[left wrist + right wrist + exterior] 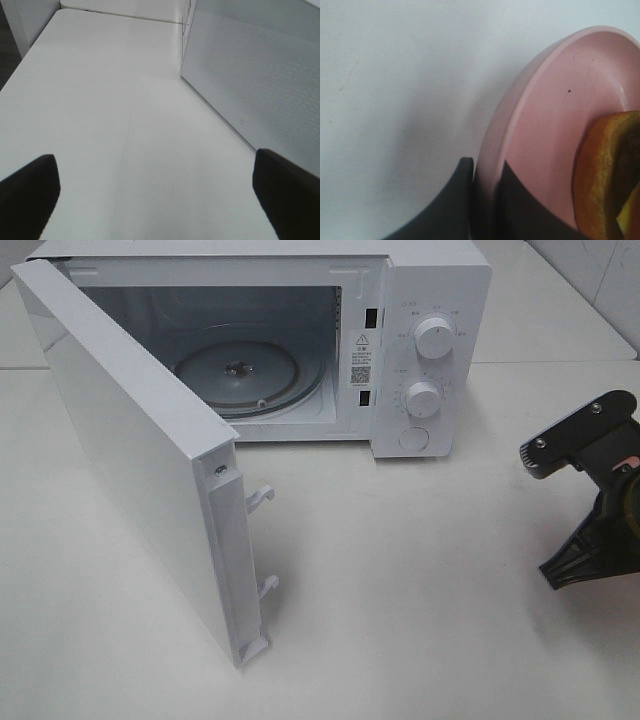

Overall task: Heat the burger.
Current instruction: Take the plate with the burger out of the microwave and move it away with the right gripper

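Microwave (300, 350): one, white, at the far edge of the desk (420, 580); door (130, 460) swung wide open toward the near-left corner.
Cavity: holds one glass turntable (250, 370), nothing on it.
Controls: two round knobs (434, 338), one round button below them.
Plate (555, 130): one, pink, round; seen only in the right wrist view, held above the desk.
Burger (607, 175): one, on the plate, golden-brown bun partly in view, off by the plate's far side from the pinched rim.
Right gripper (484, 200): at the right edge of the desk; fingers (455, 200) closed thin on the plate's rim, one outside, one inside.
Left gripper (160, 195): spread wide, holding nothing; well above the desk beside the door's outer face.
Open room: bare desk in front of the microwave, between door and right gripper.
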`<state>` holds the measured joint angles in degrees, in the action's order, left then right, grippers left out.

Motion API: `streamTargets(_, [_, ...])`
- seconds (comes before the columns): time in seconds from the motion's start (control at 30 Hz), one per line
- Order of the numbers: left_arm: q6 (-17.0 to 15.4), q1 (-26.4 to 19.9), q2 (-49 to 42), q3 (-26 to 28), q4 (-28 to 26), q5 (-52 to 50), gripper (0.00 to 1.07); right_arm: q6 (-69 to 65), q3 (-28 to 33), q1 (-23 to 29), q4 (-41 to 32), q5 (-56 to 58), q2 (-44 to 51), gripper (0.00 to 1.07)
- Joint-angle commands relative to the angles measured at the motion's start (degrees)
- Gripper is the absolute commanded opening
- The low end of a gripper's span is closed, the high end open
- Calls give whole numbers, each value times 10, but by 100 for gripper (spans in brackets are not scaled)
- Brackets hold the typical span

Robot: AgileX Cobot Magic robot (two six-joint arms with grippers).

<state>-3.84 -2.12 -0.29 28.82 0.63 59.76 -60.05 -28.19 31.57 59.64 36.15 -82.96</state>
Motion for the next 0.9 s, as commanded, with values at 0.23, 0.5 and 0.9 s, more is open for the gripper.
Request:
streamTargets(0.23, [-2, -3, -11, -2, -6, -5, 100, -192, -7, 0, 135, 26, -117, 0])
streamTargets(0.5, [-2, -3, -11, -2, -6, -5, 100, -277, -7, 0, 144, 40, -179, 1])
streamTargets(0.9, [-2, -3, -11, -2, -6, -5, 100, -286, -7, 0, 86, 37, -185, 41])
